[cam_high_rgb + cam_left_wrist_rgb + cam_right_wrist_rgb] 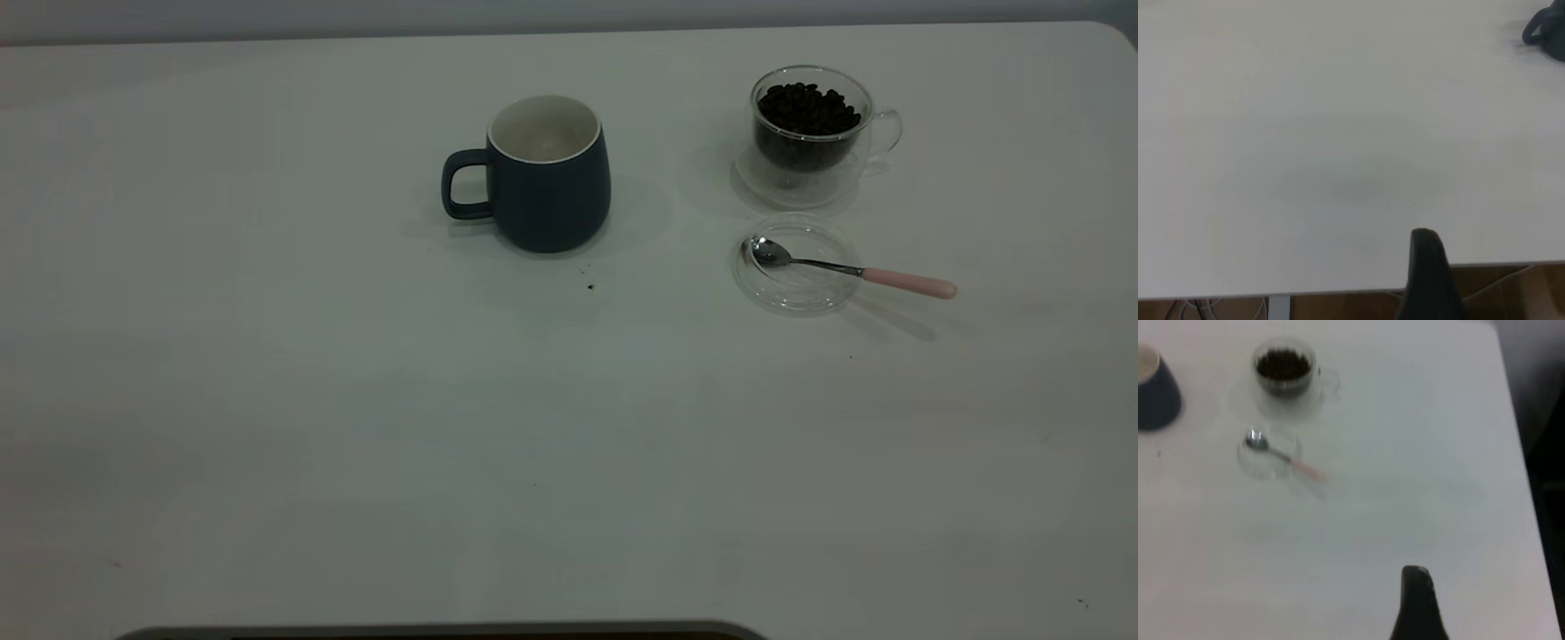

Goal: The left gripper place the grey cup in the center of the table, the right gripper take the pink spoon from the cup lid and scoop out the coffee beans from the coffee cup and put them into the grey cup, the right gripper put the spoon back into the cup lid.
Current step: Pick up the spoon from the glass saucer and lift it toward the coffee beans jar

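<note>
Both grippers sit off-table, jaw state impossible to tell, so bring your right gripper (1417, 603) onto the pink spoon (907, 284) handle overhanging the cup lid (787, 289), probably gently.

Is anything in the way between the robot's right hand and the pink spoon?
Nothing visible. In the right wrist view, only bare table lies between the right gripper and the pink spoon, which rests in the cup lid.
</note>
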{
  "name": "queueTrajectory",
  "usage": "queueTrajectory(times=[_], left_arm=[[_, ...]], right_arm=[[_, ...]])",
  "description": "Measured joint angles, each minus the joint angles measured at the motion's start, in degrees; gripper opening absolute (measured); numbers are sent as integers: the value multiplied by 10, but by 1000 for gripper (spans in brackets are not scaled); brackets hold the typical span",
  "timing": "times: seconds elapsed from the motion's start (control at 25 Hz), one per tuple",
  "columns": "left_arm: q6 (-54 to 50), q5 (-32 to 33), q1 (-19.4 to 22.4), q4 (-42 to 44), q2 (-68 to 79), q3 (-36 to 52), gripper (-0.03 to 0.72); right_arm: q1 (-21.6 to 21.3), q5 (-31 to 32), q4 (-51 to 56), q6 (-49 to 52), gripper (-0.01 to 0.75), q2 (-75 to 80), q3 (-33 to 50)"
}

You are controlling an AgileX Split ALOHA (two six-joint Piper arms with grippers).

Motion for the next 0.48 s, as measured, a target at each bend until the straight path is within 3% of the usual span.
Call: queueTrajectory(times=[0.24,0.48], left_arm=[[0,0,0,0,0,0,565],[0,0,0,0,0,0,565]], right_arm=[[0,-73,-1,69,581,140,-43],[0,-200,28,76,581,365,-47]])
